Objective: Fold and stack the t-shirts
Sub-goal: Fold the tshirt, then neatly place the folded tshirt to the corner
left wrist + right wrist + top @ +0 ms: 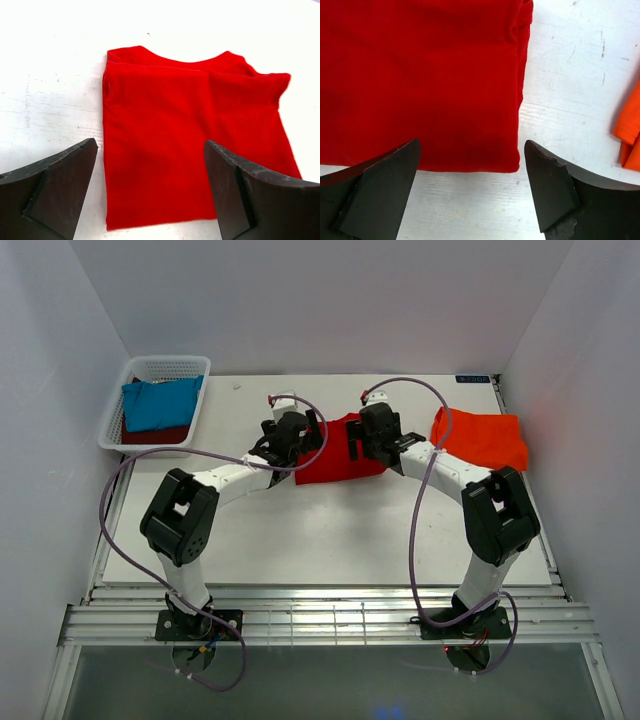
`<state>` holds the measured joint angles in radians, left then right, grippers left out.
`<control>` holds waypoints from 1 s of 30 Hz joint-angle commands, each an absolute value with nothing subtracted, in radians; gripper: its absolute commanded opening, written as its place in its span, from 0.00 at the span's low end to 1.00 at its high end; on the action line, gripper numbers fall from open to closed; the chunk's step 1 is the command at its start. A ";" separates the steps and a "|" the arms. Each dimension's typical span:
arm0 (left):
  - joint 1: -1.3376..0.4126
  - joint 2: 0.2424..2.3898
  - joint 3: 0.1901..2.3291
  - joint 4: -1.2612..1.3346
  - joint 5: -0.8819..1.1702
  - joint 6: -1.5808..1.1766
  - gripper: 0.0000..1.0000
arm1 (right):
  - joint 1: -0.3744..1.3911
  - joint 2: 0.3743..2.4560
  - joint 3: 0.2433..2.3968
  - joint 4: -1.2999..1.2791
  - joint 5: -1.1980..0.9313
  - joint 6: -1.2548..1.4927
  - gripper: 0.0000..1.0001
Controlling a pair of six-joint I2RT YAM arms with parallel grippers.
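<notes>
Left pincer (150,145) and right pincer (472,142) are both spread wide and pinch nothing, each poised over an edge of the folded red t-shirt (190,140), which lies flat mid-counter (330,540). Risk, as judged: a pinch that catches only the top layer would peel the fold open on lifting, and uneven grips would drag it crooked short of the orange-red t-shirt (480,438) at right. Both arms reach forward with elbows bent outward and wrists converging on the shirt.
</notes>
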<state>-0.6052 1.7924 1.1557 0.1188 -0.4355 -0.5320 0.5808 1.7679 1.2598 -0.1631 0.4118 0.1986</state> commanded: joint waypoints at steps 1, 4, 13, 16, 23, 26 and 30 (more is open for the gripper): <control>-0.611 1.831 1.236 0.057 -0.359 -0.523 0.98 | 0.500 1.746 1.246 -0.051 0.273 0.173 0.93; -0.606 1.867 1.259 0.057 -0.336 -0.526 0.97 | 0.408 1.791 1.285 -0.038 0.160 0.172 0.97; -0.604 1.953 1.352 0.071 -0.287 -0.560 0.91 | 0.210 1.979 1.400 -0.015 -0.179 0.167 0.97; -0.604 2.038 1.455 0.017 -0.298 -0.549 0.91 | 0.169 2.025 1.402 0.035 -0.305 0.198 0.96; -0.604 2.177 1.588 -0.078 -0.330 -0.525 0.91 | 0.140 2.086 1.375 0.106 -0.483 0.267 0.95; -0.604 2.178 1.556 -0.083 -0.339 -0.543 0.91 | 0.140 2.092 1.356 0.127 -0.518 0.285 0.95; -0.604 2.183 1.531 -0.095 -0.356 -0.551 0.91 | 0.140 2.100 1.350 0.127 -0.567 0.298 0.95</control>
<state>-0.6041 2.2047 1.5467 -0.0486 -0.3305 -0.5423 0.1364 2.0869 1.3579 0.0807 -0.4797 0.2707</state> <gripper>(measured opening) 0.914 0.954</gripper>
